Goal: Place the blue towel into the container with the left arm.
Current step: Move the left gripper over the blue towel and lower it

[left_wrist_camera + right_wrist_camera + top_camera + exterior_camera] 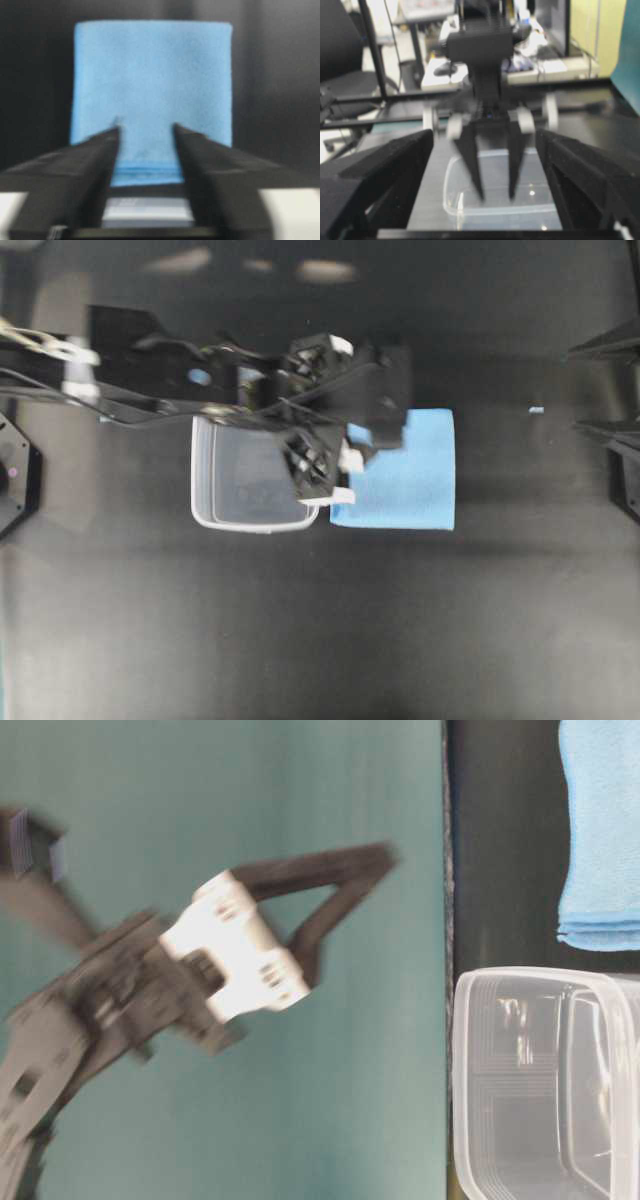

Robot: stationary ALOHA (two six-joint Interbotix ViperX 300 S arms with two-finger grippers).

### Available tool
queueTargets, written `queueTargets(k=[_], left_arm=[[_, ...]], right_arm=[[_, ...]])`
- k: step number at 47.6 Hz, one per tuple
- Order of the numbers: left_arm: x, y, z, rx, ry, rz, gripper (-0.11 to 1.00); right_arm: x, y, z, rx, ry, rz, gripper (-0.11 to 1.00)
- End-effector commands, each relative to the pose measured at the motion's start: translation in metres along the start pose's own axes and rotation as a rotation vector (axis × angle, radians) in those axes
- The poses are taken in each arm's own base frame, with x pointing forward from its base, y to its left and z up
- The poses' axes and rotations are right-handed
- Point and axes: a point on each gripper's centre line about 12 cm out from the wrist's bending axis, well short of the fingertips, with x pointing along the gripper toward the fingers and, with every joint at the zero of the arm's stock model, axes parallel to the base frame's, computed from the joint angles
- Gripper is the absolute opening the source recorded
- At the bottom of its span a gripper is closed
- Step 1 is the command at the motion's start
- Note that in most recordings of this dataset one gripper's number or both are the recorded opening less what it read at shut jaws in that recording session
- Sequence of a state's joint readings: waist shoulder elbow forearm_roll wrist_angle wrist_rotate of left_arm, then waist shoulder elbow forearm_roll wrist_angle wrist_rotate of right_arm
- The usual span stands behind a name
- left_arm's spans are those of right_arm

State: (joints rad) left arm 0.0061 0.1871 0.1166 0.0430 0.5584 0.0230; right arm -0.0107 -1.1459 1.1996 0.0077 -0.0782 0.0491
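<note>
The blue towel [410, 475] lies flat and folded on the black table, just to the right of the clear container [240, 485], which holds nothing. My left gripper [395, 405] hovers over the towel's near edge, open, with nothing between its fingers. In the left wrist view the towel [152, 75] fills the space ahead and the gripper [146, 127] frames its layered edge. From table level the gripper [340, 890] is blurred, above the towel [600, 830] and container [540, 1080]. My right gripper [575, 390] stands wide open at the right edge. Its wrist view faces the left gripper [496, 195] over the container [495, 212].
A tiny blue speck [536, 410] lies on the table between the towel and the right gripper. Black arm-base hardware [15, 475] sits at the left edge. Desks, a chair and equipment stand beyond the table in the right wrist view.
</note>
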Motion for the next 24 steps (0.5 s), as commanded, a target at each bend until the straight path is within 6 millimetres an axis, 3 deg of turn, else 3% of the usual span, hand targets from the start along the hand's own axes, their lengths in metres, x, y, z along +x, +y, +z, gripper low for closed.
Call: queueTargets(k=[1, 5, 9, 15, 24], left_arm=[[0.017, -0.003, 0.007, 0.009, 0.021, -0.003, 0.56], [0.038, -0.003, 0.005, 0.011, 0.063, -0.004, 0.78], [0.060, -0.004, -0.002, 0.013, 0.104, -0.006, 0.90], [0.096, -0.009, -0.020, 0.017, 0.171, -0.014, 0.89], [0.121, -0.012, -0.035, 0.021, 0.220, -0.017, 0.90]], right_arm=[[-0.002, 0.000, 0.008, 0.000, -0.031, -0.002, 0.79], [-0.006, 0.000, 0.010, -0.002, -0.052, 0.000, 0.78], [-0.009, 0.000, 0.013, -0.003, -0.071, 0.001, 0.78], [-0.012, 0.000, 0.015, -0.003, -0.083, 0.001, 0.78], [-0.013, 0.000, 0.015, -0.003, -0.084, 0.001, 0.78]])
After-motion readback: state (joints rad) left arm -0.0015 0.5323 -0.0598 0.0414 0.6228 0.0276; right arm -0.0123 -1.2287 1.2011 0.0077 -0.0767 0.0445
